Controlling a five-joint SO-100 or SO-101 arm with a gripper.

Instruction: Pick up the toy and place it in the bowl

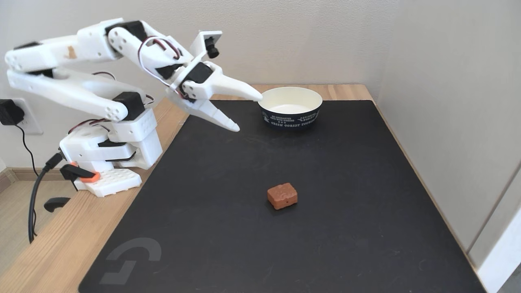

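From the fixed view I am looking at the white arm (81,81) folding out from its base at the left of the desk (61,244), its jaws (249,113) hanging in the air above the black mat (325,183) — spread apart and gripping nothing. The upper finger (240,88) is reaching toward the left rim of the bowl, its tip lining up with that rim in this view, though I cannot tell whether it is actually touching. The lower finger (217,116) is pointing down and to the right, ending above bare mat.

The toy (282,195) is lying flat on the mat near its middle, well apart from the jaws and from the bowl, with its bumpy reddish-brown top facing up. Nothing is touching it.

The bowl (290,107) is sitting upright at the far edge of the mat, cream-white inside, dark on the outside with white lettering running round it. I am seeing nothing inside it.

A small camera (211,45) is riding on a bracket above the jaws, and red and black wires (156,44) are looping along the arm's upper link. At the left, black cables (34,195) are trailing off the base — one is running up to a plug in a wall socket (12,114). An orange clamp (87,177) is gripping the base plate at the desk's edge.
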